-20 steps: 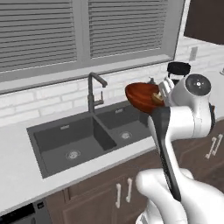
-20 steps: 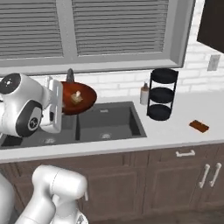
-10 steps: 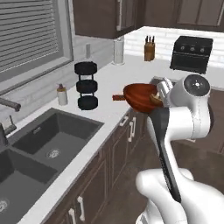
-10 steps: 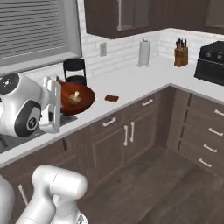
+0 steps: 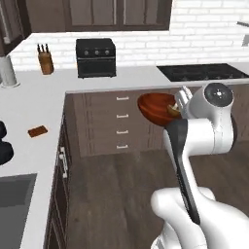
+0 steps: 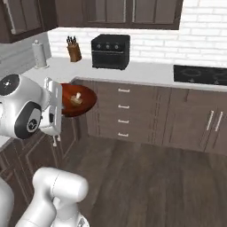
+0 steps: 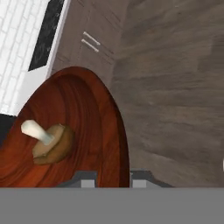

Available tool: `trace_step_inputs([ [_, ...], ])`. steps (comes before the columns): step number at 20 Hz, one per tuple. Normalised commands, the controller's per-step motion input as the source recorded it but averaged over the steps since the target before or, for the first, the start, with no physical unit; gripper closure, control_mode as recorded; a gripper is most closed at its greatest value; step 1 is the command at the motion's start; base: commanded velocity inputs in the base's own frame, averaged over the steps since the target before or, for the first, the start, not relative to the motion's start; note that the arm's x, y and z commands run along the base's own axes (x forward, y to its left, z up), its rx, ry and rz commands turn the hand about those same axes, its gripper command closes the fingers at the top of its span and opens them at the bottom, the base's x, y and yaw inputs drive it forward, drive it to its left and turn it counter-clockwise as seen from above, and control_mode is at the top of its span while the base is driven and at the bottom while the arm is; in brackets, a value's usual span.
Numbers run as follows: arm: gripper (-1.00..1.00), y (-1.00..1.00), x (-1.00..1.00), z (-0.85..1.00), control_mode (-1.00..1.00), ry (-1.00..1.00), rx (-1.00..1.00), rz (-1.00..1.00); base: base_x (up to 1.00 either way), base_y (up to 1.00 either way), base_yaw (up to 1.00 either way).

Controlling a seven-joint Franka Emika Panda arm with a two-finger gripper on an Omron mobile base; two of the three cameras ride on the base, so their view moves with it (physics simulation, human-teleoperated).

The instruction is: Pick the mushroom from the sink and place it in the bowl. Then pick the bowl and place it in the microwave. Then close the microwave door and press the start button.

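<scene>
My gripper (image 7: 113, 177) is shut on the rim of the reddish-brown wooden bowl (image 7: 87, 118), holding it in the air over the wooden floor. The pale-brown mushroom (image 7: 50, 144) lies inside the bowl on its side. From the left base view the bowl (image 5: 154, 108) hangs in front of the cabinet drawers, with the mushroom (image 5: 171, 110) near the gripper (image 5: 181, 104). In the right base view the bowl (image 6: 80, 101) with the mushroom (image 6: 77, 98) sticks out from the gripper (image 6: 60, 106). A corner of the dark sink (image 5: 14, 209) shows at lower left. The microwave and its door are out of view.
A black countertop oven with knobs (image 5: 96, 57) stands in the counter's corner, with a knife block (image 5: 45, 61) and a paper roll (image 5: 7, 70) to its left. A black cooktop (image 5: 202, 72) lies to the right. Dark cabinets (image 6: 124, 113) line the wooden floor (image 6: 146, 177).
The whole scene has swung: the base has turned right, away from the sink and window, toward the corner counter. The bowl with the mushroom stays in the gripper.
</scene>
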Motion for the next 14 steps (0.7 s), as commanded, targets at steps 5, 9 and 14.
trace_step_inputs([
  [5,1.00,0.00,0.00,0.00,1.00,0.00,0.00,0.00,0.00,-0.19,-0.86],
  [9,1.00,0.00,0.00,0.00,1.00,0.00,0.00,0.00,0.00,-0.17,-0.86],
  [14,1.00,0.00,0.00,0.00,1.00,0.00,0.00,0.00,0.00,-0.17,-0.86],
])
